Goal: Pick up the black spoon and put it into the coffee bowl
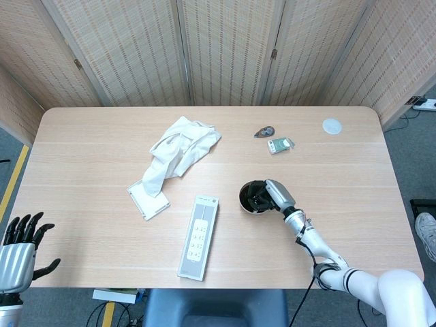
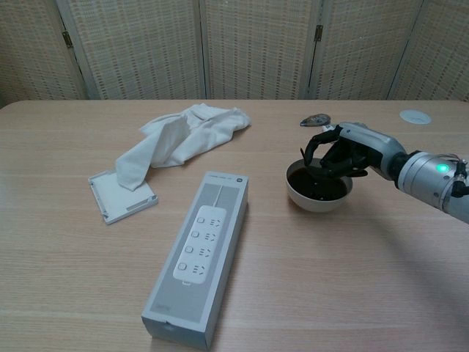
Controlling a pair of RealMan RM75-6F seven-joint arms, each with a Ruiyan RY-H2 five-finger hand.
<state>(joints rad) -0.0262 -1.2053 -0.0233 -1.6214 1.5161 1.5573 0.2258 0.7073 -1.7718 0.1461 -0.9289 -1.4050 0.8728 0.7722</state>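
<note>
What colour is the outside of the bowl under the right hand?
White outside, dark inside: the bowl shows best in the chest view, below the right hand.

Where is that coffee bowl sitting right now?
The bowl sits right of centre on the table in both views, just right of the long power-strip box, with the right hand over its rim.
</note>
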